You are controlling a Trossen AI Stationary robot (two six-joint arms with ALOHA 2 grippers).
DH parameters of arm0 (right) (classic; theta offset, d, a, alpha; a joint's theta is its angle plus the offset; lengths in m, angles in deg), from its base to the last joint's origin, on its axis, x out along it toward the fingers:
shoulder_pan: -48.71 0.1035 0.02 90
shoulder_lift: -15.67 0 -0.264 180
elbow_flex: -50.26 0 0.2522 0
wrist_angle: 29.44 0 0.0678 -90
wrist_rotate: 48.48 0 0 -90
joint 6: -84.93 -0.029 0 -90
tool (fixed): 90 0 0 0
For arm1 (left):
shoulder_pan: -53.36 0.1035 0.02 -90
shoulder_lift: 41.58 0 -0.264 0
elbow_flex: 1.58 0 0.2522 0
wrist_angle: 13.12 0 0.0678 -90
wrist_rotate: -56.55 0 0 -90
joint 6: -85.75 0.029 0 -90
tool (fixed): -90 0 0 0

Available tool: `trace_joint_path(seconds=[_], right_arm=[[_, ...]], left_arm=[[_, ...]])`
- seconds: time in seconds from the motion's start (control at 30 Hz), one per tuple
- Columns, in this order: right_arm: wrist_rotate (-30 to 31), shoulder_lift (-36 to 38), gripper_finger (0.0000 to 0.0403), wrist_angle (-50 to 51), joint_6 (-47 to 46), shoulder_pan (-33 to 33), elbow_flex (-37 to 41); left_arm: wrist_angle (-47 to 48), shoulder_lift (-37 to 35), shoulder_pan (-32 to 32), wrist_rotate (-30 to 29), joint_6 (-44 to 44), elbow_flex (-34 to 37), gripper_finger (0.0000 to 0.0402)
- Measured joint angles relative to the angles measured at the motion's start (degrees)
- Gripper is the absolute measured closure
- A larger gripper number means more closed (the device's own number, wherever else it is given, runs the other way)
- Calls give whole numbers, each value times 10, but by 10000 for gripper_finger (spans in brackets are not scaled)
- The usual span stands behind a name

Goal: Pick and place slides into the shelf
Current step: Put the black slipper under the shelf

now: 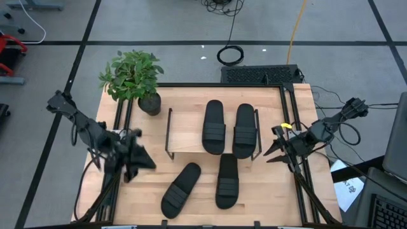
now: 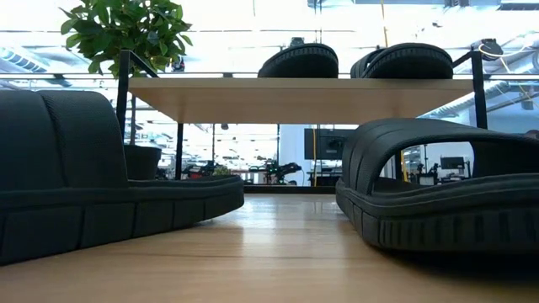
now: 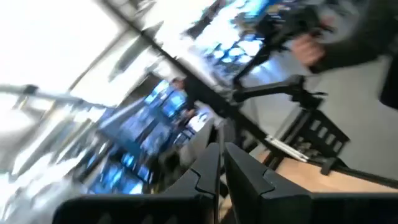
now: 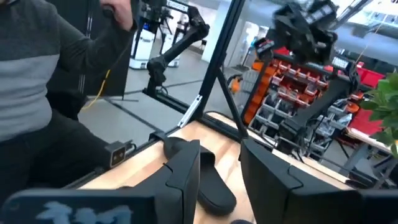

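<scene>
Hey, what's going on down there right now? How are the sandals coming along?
Left hand shut, empty, table's left. Right hand open, empty, right of shelf. Two slides on shelf, two on the tabletop. Nothing blocking.

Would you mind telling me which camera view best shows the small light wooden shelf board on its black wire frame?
The high view: the light wooden shelf board shows whole, bearing two black slide sandals. The low view shows only its front edge and underside; neither wrist view shows it clearly.

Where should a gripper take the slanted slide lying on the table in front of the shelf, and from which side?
Grip the slanted slide at its ribbed strap band, coming from above: the band arches over the sole, so one finger could probably slip under it. The left gripper is nearer.
</scene>
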Motion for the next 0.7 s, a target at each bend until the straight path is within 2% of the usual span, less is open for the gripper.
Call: trace_joint_path(seconds=[0.07,0.1,0.13,0.17,0.27,0.3,0.33,0.4,0.5,0.63,0.7], right_arm=[[-1,-4,298,-22,-4,0,13],[-1,-5,298,-26,-8,0,19],[-1,-6,298,-31,-12,0,24],[-1,-7,298,-36,-18,0,30],[-1,-8,298,-65,-37,1,55],[-1,-8,298,-78,-42,2,65],[-1,-8,298,-96,-43,2,78],[-1,-7,298,-131,-34,2,105],[-1,-7,298,-176,-13,2,132],[-1,-7,298,-191,-41,1,139],[-1,-7,298,-191,-51,1,139]], left_arm=[[34,54,-8,11,39,-63,371],[48,82,-16,-15,61,-101,371],[60,113,-27,-69,85,-139,371],[71,144,-40,-153,113,-181,371],[94,244,-86,-481,201,-295,371],[97,274,-95,-567,217,-330,371],[115,299,-99,-606,204,-361,371],[157,326,-113,-615,132,-406,371],[218,340,-141,-664,49,-433,371],[290,347,-188,-710,-110,-412,371],[333,345,-212,-713,-204,-395,371]])
